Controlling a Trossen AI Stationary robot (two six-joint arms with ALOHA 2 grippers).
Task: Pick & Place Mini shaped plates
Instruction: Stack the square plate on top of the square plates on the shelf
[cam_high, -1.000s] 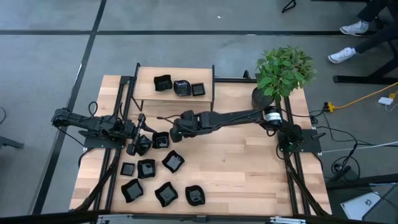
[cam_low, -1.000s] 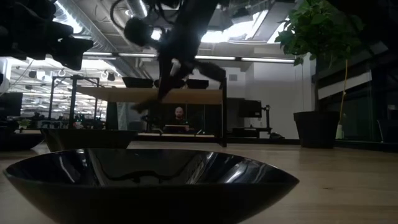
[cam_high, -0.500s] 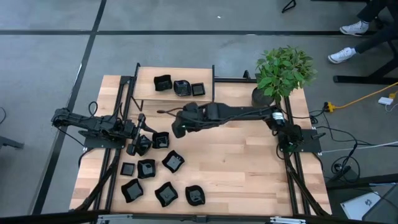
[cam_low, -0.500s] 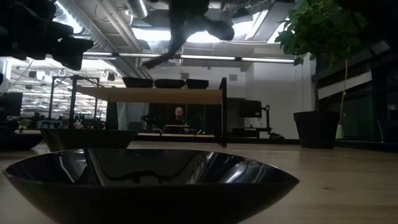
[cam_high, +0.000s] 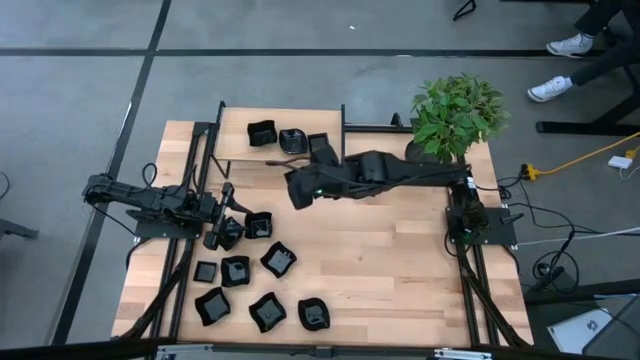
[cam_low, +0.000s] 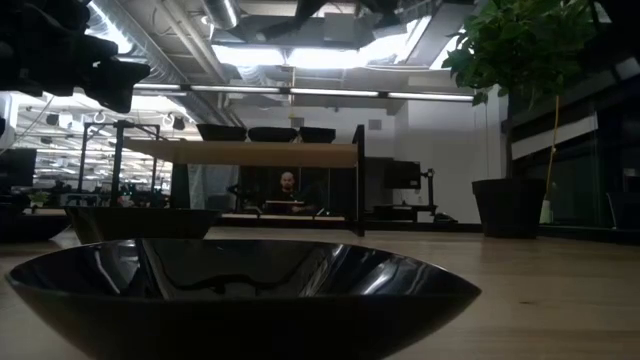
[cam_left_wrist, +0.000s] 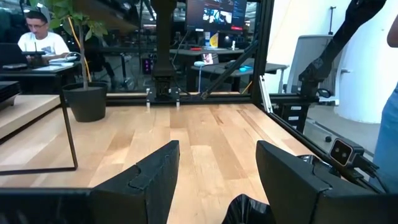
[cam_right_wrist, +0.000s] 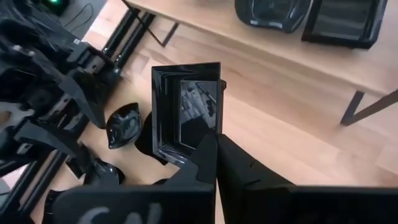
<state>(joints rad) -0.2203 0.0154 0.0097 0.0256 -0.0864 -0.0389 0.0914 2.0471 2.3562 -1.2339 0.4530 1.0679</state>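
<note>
The right gripper (cam_high: 300, 190) hangs above the light wooden table (cam_high: 400, 260), its fingers (cam_right_wrist: 205, 155) pinching a glossy black square mini plate (cam_right_wrist: 186, 112) by one rim, tilted on edge. At nine o'clock, the left gripper (cam_left_wrist: 217, 168) waits, fingers spread.

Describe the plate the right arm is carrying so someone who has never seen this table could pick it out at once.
Start at the raised wooden shelf at the table's far edge, where three plates sit. Just in front of it the right gripper hangs above the table, shut on a square black plate. Unlike the plates lying flat, it is held on edge in the air.
</note>
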